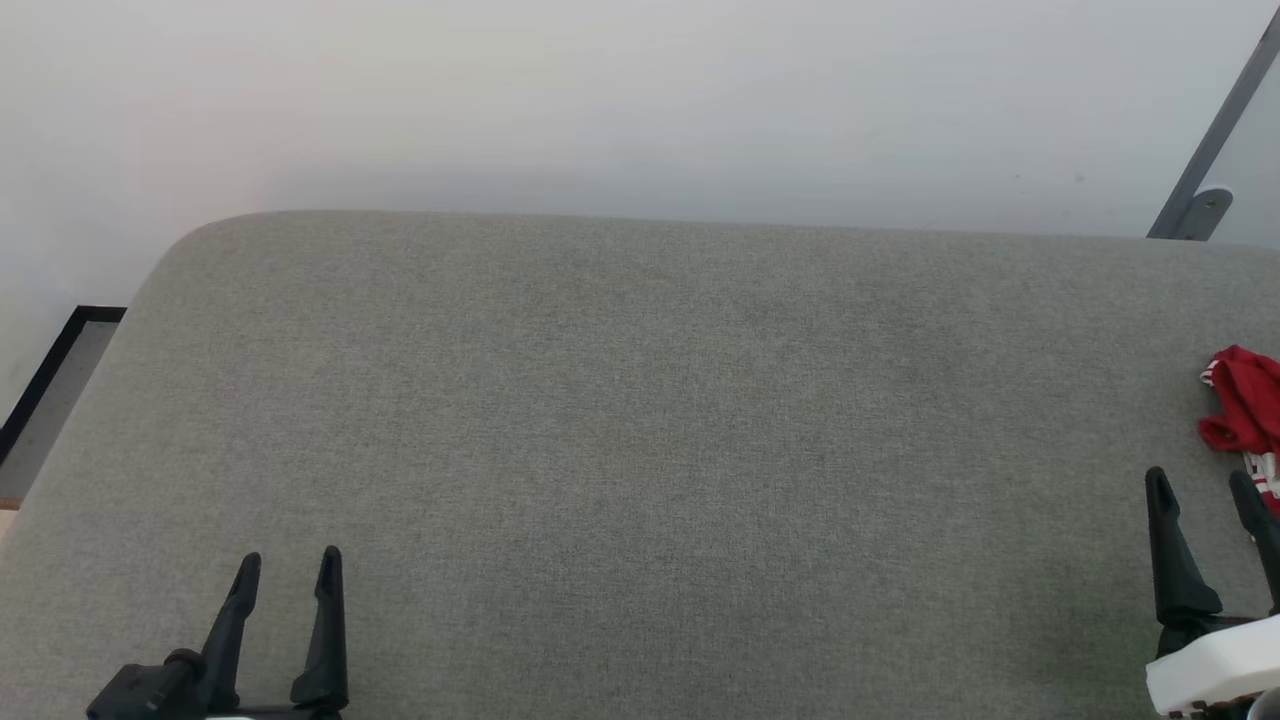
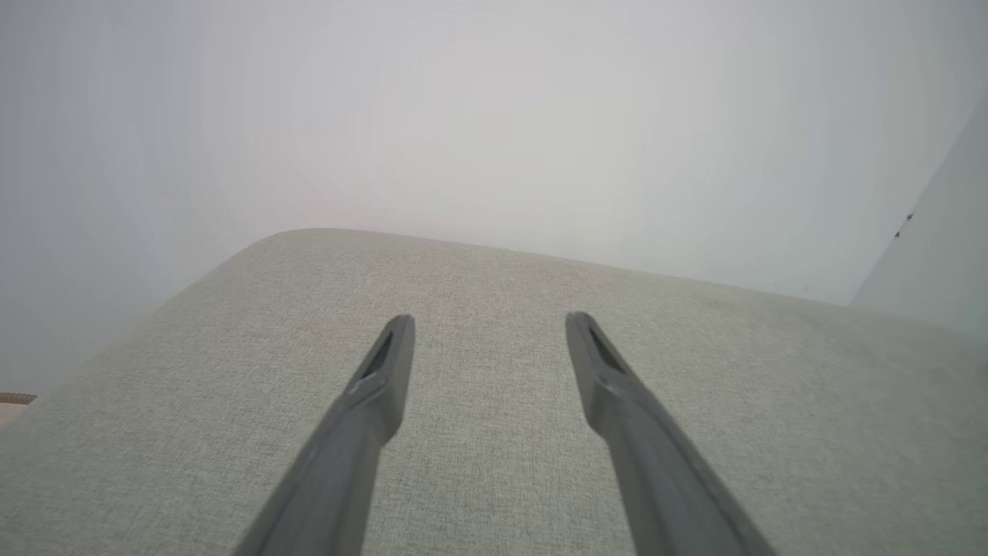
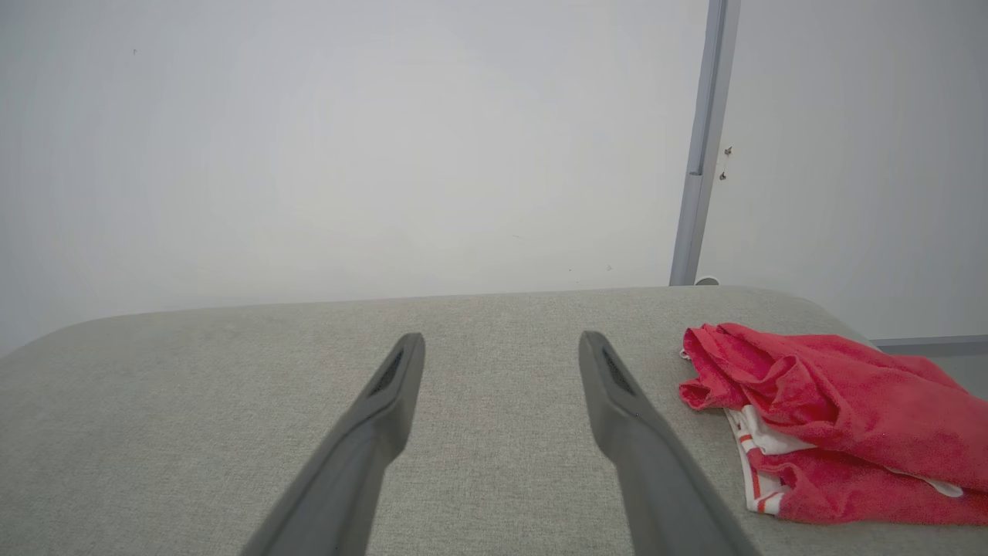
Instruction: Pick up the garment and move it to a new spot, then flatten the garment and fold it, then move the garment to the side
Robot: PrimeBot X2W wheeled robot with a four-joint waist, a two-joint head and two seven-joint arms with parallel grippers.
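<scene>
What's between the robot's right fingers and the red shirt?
Just bare grey cushion. The right wrist view shows the open right fingers and the crumpled red shirt apart, with nothing lying between them.

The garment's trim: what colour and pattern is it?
White with red stripes; the garment shows best in the right wrist view.

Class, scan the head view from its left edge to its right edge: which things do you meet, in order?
Black-edged floor strip → left gripper → right gripper → red garment, at the right edge.
</scene>
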